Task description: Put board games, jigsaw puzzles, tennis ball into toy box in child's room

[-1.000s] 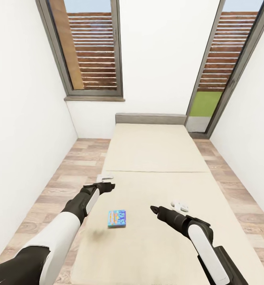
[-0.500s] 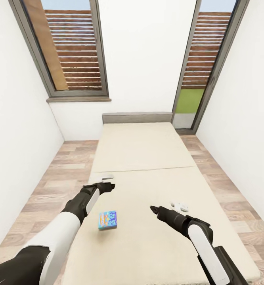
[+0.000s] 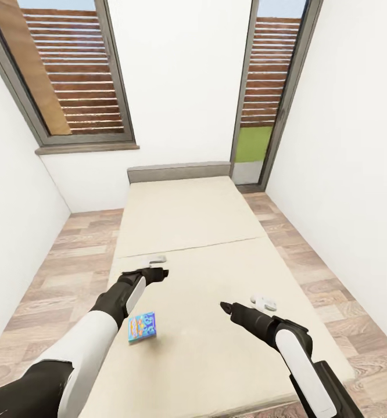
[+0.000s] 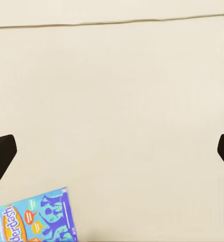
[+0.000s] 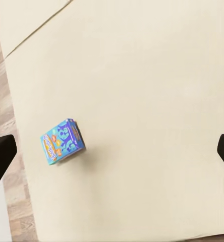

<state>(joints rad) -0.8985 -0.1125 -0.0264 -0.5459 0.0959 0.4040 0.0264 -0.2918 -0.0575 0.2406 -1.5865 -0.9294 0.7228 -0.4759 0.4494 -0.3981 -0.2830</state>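
**One board game in reach, both grippers empty above the bed**

Both grippers hang over the mattress with nothing in them. The left gripper (image 3: 158,271) has its fingers spread wide: in the left wrist view the two dark fingertips (image 4: 1,151) sit at opposite edges with bare beige between them. The right gripper (image 3: 225,306) is likewise apart, its fingertips (image 5: 0,151) wide of each other in its own wrist view.

Just beside the left forearm, nearer the robot than the left gripper, lies the blue board game (image 3: 142,327), a small flat box with orange-yellow art. It rests flat on the bed (image 3: 217,348), close to the mattress's left edge, with wood-plank floor (image 3: 71,273) beyond that edge. The right wrist view shows the box (image 5: 62,140) near that same edge.

The likely trouble is the box's thinness. It lies flush on a soft surface, so fingers coming straight down may press into the mattress and slide over the cover instead of catching its sides. A sideways nudge from the left arm could also push it off the near edge onto the floor, since little mattress separates the two.
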